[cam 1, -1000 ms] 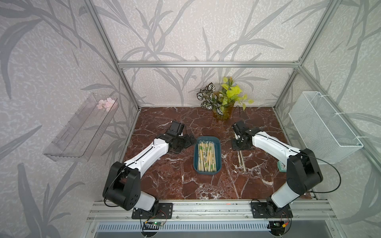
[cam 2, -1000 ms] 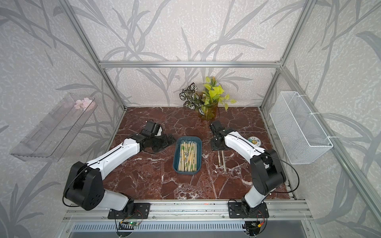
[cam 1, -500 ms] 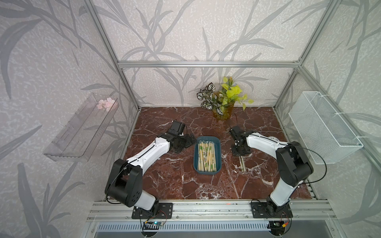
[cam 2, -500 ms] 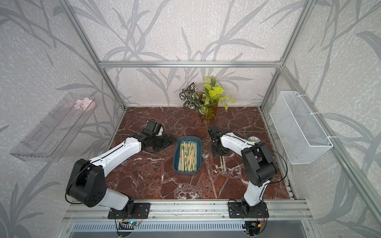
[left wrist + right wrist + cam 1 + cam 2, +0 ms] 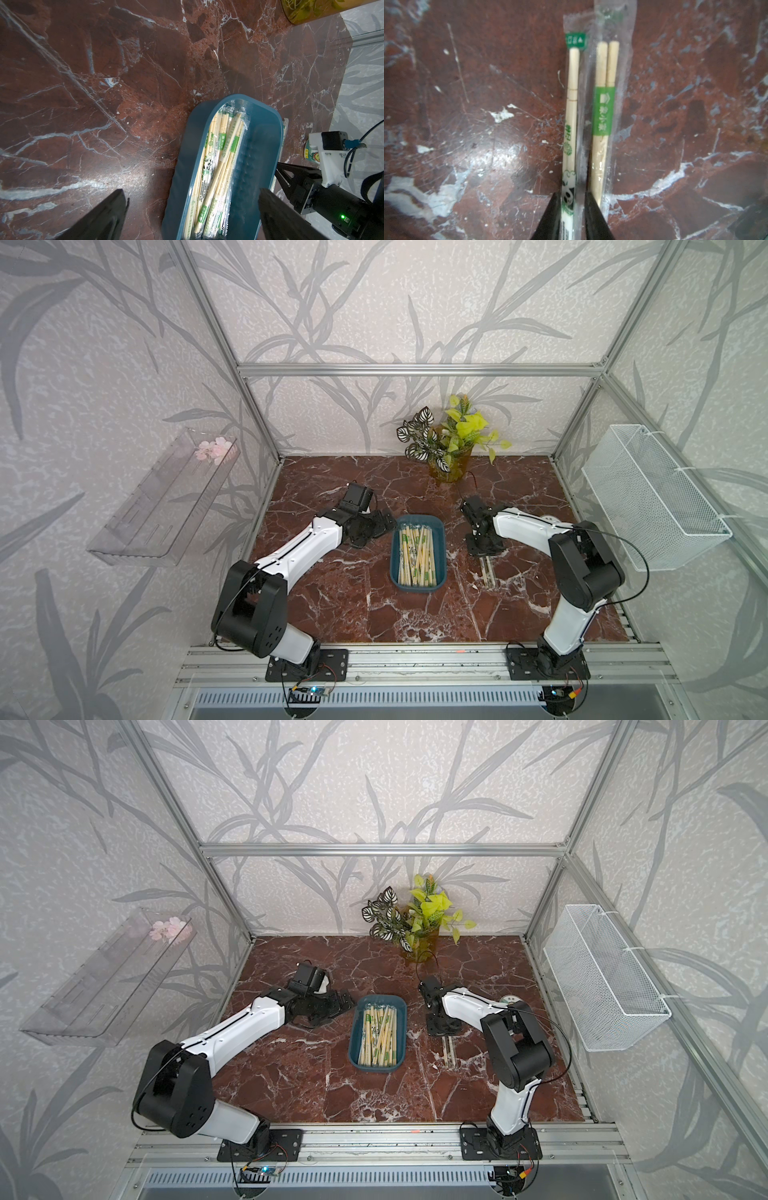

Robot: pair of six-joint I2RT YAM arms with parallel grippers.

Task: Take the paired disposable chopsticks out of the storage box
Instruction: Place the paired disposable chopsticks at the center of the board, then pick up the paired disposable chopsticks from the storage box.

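Beside the storage box (image 5: 395,560), on its right, two wrapped pairs lie flat on the marble table (image 5: 340,605): a panda-marked pair (image 5: 571,116) and a green-banded pair (image 5: 604,108), side by side with their wrappers touching. The rest of the paired disposable chopsticks (image 5: 417,556) lie lengthwise in the box at mid-table. The right gripper (image 5: 573,194) straddles one end of the panda-marked pair, its fingers only narrowly apart, one on each side. Whether they press the wrapper cannot be told. One finger overlaps the edge of the green-banded pair's wrapper. The left gripper (image 5: 191,190) hangs spread wide and empty, just beside the box's far left corner. Since a second ago the right arm's elbow has swung inward toward the box, with its gripper over the same spot. The left arm and the box have hardly shifted.
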